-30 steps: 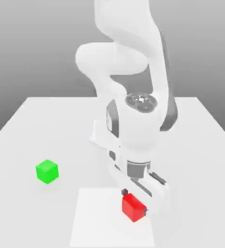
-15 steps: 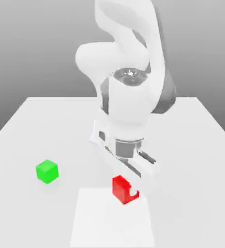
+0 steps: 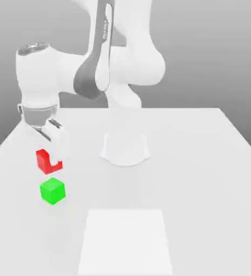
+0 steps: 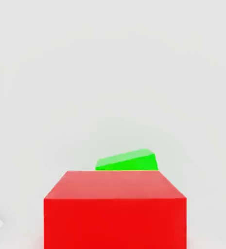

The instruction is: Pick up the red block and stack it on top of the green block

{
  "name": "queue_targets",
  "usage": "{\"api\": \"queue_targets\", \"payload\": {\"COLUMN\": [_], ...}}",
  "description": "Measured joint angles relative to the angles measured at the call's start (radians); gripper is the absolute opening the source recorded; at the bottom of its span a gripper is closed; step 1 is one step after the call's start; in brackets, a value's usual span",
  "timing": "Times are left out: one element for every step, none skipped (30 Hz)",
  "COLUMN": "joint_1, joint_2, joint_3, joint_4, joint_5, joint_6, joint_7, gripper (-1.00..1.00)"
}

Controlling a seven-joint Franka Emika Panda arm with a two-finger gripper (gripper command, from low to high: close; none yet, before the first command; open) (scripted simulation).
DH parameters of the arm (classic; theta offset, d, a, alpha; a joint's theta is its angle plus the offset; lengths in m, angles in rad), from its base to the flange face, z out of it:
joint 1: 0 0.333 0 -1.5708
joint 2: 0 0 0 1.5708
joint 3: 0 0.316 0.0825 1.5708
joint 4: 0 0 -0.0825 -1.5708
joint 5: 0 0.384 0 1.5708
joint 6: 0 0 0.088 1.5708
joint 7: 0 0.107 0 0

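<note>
From the exterior view I see the arm (image 3: 95, 64) reaching out toward that view's left, with the gripper (image 3: 49, 157) clamped shut on the red block (image 3: 44, 161), which hangs in the air above the table (image 3: 203, 178). The green block (image 3: 52, 191) sits on the table just below the red block, a narrow gap between them, the red one offset a little toward the exterior view's left. The hand view gives me what the exterior view cannot: the red block (image 4: 114, 209) up close with the green block (image 4: 128, 160) peeking out past its far edge, so the two are not squarely lined up. I can read no writing or labels on either block; their faces are plain. A paler square patch (image 3: 126, 241) lies on the table near the front edge, well apart from both blocks. The green block stands toward the table's left side in the exterior view, with open surface all round it.
</note>
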Motion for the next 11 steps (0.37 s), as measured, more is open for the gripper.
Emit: {"api": "queue_targets", "payload": {"joint_1": [0.009, 0.020, 0.030, 0.040, 0.050, 0.057, 0.064, 0.067, 0.073, 0.073, 0.072], "joint_2": [0.023, 0.048, 0.075, 0.102, 0.131, 0.160, 0.190, 0.220, 0.247, 0.247, 0.247], "joint_3": [-0.008, -0.015, -0.021, -0.027, -0.032, -0.034, -0.035, -0.032, -0.031, -0.031, -0.031], "joint_4": [0.000, 0.001, 0.002, 0.003, 0.003, 0.003, 0.003, 0.003, 0.003, 0.003, 0.003], "joint_5": [0.014, 0.030, 0.047, 0.064, 0.082, 0.102, 0.123, 0.145, 0.164, 0.164, 0.164], "joint_6": [0.022, 0.046, 0.072, 0.099, 0.127, 0.155, 0.184, 0.214, 0.240, 0.240, 0.240], "joint_7": [-0.013, -0.025, -0.038, -0.050, -0.062, -0.076, -0.090, -0.105, -0.118, -0.118, -0.118], "gripper": [-1.00, -1.00, -1.00, -1.00, -1.00, -1.00, -1.00, -1.00, 1.00, 1.00, 1.00]}}
